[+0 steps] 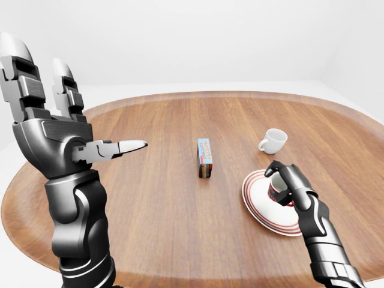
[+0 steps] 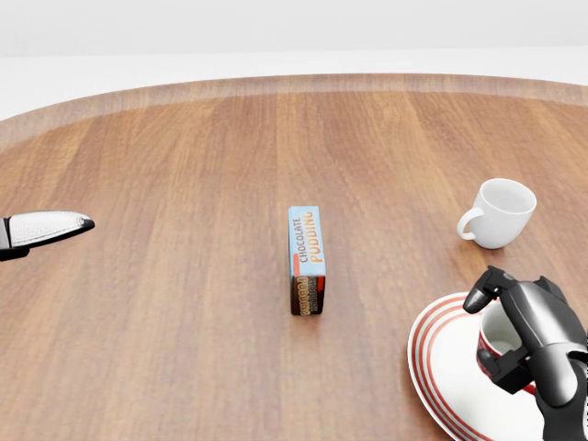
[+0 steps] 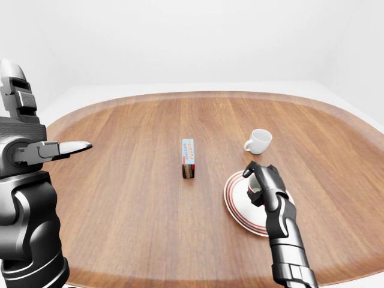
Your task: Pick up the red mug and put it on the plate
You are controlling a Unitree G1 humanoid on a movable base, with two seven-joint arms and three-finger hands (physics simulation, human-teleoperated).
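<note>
The red mug [image 2: 494,342] with its white inside stands upright over the right part of the red-striped white plate [image 2: 435,372], at the lower right of the head view. My right hand [image 2: 491,333] comes in from the bottom right, its dark fingers curled round the mug's rim and side, so it is shut on the mug. Whether the mug's base touches the plate is hidden by the fingers. My left hand [image 1: 78,108] is raised at the left of the left-eye view, fingers spread and open, holding nothing.
A white mug [image 2: 501,213] stands on the wooden table [image 2: 184,303] just above the plate. A chocolate pudding box [image 2: 308,260] lies in the middle of the table, to the left of the plate. The table's rounded edge runs along the top of the head view.
</note>
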